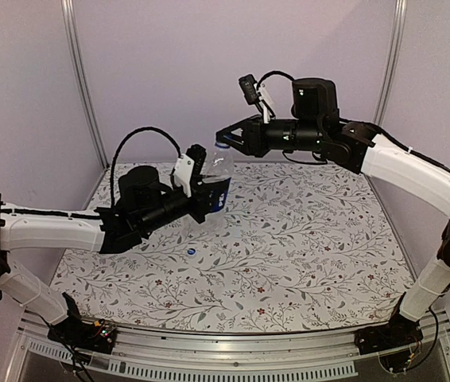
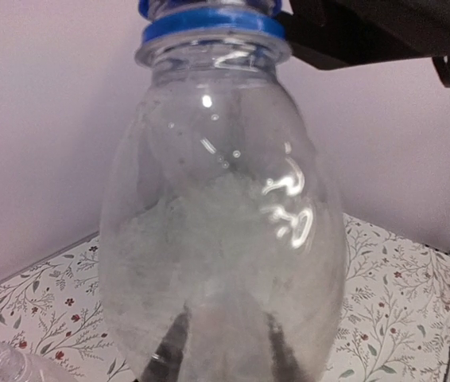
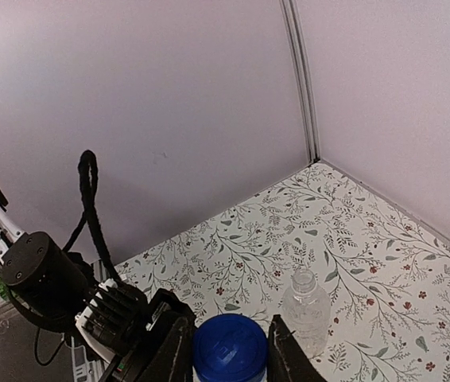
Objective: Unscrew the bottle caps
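Table (image 1: 304, 263) shows open room toward its right and lower edges, while at upper centre the left jaws clench the labelled bottle (image 2: 225, 239) aloft and the right jaws clamp its blue cap (image 3: 230, 348).

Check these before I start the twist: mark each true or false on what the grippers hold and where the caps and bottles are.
1. The left gripper grips the labelled bottle. True.
2. The right gripper hangs open beside that bottle. False: it is shut on the blue cap.
3. Both caps are on their bottles. False: a loose cap lies on the table, and the plain bottle is open.
4. The plain bottle stands on the table. True.
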{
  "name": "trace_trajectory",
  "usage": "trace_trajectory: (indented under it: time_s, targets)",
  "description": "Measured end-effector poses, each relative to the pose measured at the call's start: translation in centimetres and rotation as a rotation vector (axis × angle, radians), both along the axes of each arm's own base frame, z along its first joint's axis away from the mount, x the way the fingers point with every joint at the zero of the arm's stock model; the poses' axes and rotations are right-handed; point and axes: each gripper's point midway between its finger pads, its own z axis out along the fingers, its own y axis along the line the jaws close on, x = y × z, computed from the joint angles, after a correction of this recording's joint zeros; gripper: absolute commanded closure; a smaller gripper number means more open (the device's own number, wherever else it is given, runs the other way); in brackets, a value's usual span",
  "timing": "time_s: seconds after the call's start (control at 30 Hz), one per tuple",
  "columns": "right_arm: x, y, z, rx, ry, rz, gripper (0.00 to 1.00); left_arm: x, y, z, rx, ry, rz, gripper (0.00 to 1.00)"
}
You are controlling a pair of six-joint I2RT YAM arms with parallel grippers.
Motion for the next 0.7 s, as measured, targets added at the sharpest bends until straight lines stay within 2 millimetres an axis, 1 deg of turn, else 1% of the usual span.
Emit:
trace_trajectory:
  time_s: [0.17,0.33,0.43,0.57,0.7]
  targets:
    - [-1.3,-0.2,0.6,0.009,-0.050,0.143,0.95,-1.4,-0.5,0.6,-0.014,-0.010,-0.089,0.76]
    - [-3.7,-0.7,1.1,0.002,-0.135,0.305,0.95,-3.4,-1.0,1.0,-0.021,-0.022,-0.246,0.77]
    - [-5.7,-1.0,1.4,0.009,-0.187,0.419,0.96,-5.1,-1.2,1.2,-0.028,-0.023,-0.390,0.77]
    - [-8.1,-1.1,1.5,0.032,-0.216,0.563,0.96,-7.7,-1.4,1.0,-0.038,-0.005,-0.580,0.78]
    - [-9.6,-1.4,1.5,0.050,-0.227,0.650,0.97,-9.9,-1.3,0.9,-0.046,0.014,-0.720,0.79]
